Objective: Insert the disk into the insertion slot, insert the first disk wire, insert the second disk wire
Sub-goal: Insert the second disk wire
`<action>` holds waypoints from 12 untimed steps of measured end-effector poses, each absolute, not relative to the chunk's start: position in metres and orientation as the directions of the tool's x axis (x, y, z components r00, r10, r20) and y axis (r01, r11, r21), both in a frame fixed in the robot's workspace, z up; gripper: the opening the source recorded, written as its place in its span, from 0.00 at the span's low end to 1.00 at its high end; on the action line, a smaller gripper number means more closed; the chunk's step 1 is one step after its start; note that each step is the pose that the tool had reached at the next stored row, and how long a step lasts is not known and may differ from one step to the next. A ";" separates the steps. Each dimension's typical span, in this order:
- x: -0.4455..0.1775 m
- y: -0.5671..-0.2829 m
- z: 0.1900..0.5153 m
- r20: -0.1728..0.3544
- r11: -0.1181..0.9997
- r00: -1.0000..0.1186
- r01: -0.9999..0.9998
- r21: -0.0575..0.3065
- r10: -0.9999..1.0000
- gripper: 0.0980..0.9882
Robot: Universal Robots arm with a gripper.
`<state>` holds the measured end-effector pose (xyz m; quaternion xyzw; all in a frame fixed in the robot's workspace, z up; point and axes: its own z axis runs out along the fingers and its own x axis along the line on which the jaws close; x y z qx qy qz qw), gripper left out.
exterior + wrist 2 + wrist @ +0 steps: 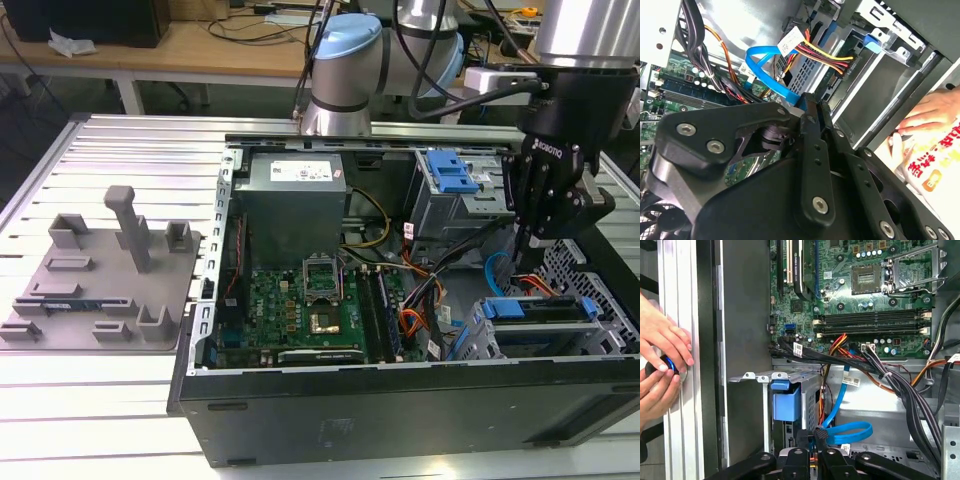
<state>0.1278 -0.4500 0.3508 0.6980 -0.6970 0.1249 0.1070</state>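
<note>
While the hand [528,243] is held with fingers together on the blue wire [840,397], the limp cable is judged best gripped at its stiff plug.

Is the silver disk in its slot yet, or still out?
In. The disk, in its blue carrier, sits inside the insertion slot at the exterior view's right, below the gripper.

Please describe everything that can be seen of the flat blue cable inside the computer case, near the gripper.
The flat blue cable is a thin, ribbon-like lead of glossy plastic. In the first wrist view it runs from the wire bundle by the motherboard towards the gripper, then curls into a flat loop just beside the fingers. In the second wrist view it arches beside the drive cage and ends at the fingertips. Its connector is hidden there.
</note>
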 end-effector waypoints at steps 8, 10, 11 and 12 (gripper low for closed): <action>0.144 -0.451 0.351 0.254 0.003 -0.008 -1.000 -0.019 -0.967 0.07; 0.144 -0.454 0.351 0.246 0.005 -0.009 -1.000 -0.019 -0.969 0.07; 0.144 -0.457 0.351 0.243 0.006 -0.010 -1.000 -0.019 -0.970 0.07; 0.144 -0.461 0.351 0.237 0.007 -0.011 -1.000 -0.018 -0.971 0.07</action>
